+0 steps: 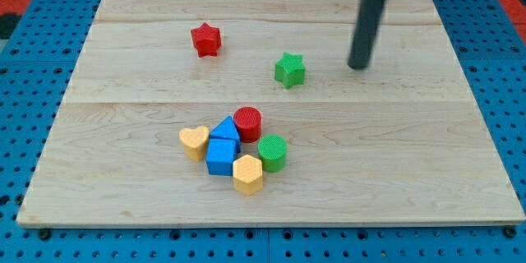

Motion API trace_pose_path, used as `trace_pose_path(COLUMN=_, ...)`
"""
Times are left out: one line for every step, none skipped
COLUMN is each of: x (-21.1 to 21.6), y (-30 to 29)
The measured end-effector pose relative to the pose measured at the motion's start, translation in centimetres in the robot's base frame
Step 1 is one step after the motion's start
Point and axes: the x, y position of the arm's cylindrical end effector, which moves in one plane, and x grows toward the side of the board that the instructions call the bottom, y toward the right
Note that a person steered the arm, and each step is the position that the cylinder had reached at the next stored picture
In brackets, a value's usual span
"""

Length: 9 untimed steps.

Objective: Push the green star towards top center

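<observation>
Surface: a pale wooden board (123, 205) fills most of the frame and rests on a blue pegboard.

Green star: the task's block (289, 70) lies a little right of centre in the upper half of the frame, apart from every other block.

End effector: a straight dark rod with no jaws, so it holds nothing; my tip (357, 66) rests on the surface to the right of the green star, at about the same height in the frame, near it but not touching.

Red star: this block (205, 39) sits in the upper left of the frame, well apart from the green star.

Cluster: a red cylinder (247, 122), green cylinder (272, 153), blue triangular block (225, 129), blue cube (220, 157), yellow heart (194, 142) and yellow hexagonal block (247, 173) lie packed together below centre.

Risk, direction: judged from this position, a push from the right would send the green star leftward toward the red star rather than upward; the tip probably needs to come round below the star first.

Risk, contact: the star's points may let it spin or slip off the tip if struck off-centre.

Risk, approach: a wide swing downward could disturb the cluster.

Open room: bare board lies above the green star up to the top edge; an overlong push could carry it off that edge.
</observation>
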Motion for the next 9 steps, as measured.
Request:
trace_pose_path(x=2.2, y=-10.3)
trace_pose_path(x=-5.1, y=-18.1)
trace_pose_path(x=-2.6, y=-18.2)
trace_pose_path(x=3.4, y=-19.5)
trace_pose_path(x=1.1, y=-17.4)
trace_pose_path(x=-2.9, y=-13.5)
trace_pose_path(x=-3.5, y=-11.7)
trace_pose_path(x=-4.1, y=-11.3)
trace_pose_path(x=-4.4, y=-7.8)
